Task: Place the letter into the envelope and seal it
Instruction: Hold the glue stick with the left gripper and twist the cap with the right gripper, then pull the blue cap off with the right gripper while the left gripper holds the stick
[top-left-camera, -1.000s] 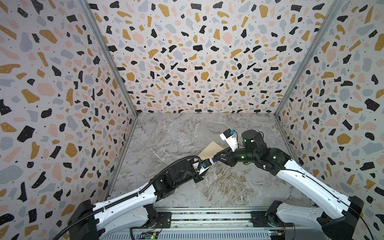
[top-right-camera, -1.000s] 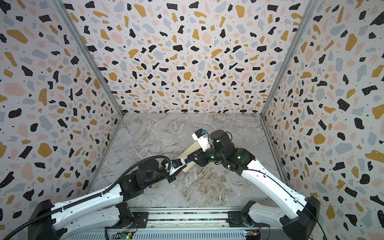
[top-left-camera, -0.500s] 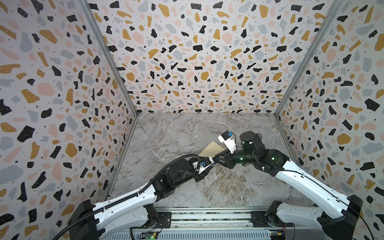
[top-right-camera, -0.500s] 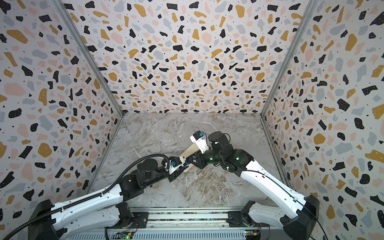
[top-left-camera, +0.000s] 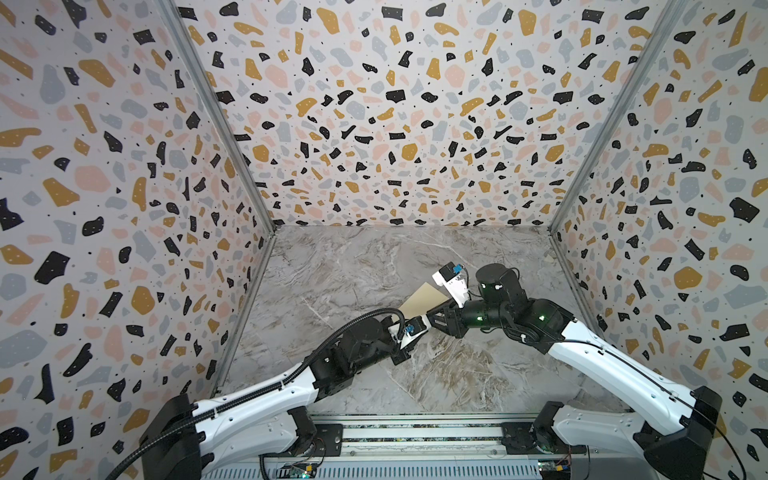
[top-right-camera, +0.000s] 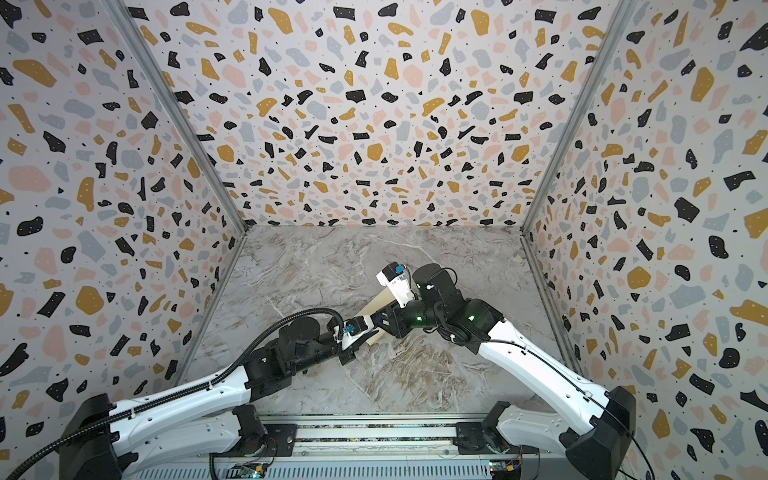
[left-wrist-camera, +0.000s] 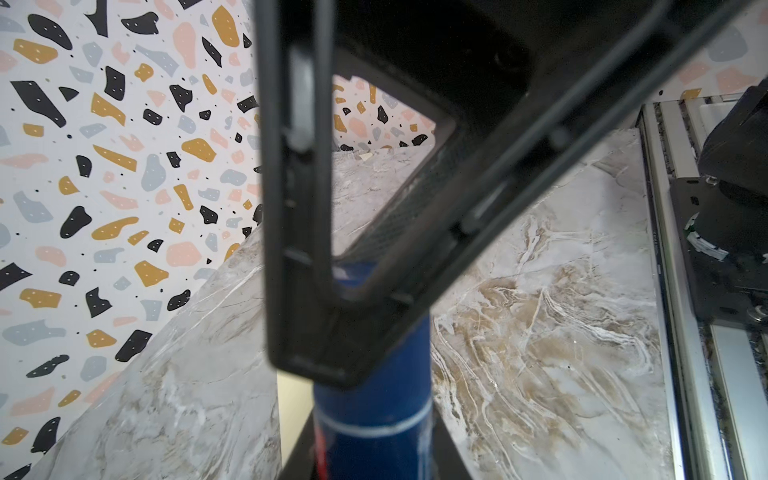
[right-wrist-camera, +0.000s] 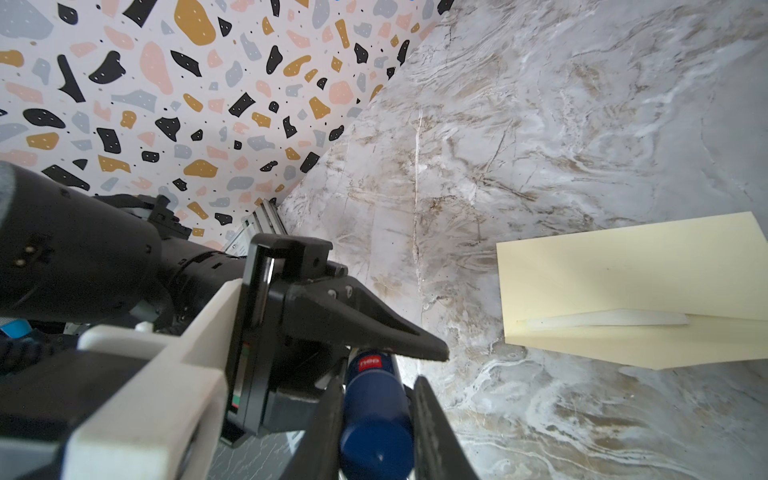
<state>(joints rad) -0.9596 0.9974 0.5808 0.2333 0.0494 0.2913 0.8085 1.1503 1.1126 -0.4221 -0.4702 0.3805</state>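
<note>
Okay, in a top view you see the left gripper and right gripper tip to tip mid-way across the table, with the envelope flat just beyond them toward the far edge. Left wrist: a blue tube runs out between that gripper's jaws; can't tell if they pinch it. Right wrist: right fingers clamp the blue tube; the envelope lies apart on the table, pale strip showing.

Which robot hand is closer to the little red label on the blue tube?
Left. The left gripper sits at the blue tube's end, just beside the red label. The right gripper clamps the tube farther along, on its plain blue part.
</note>
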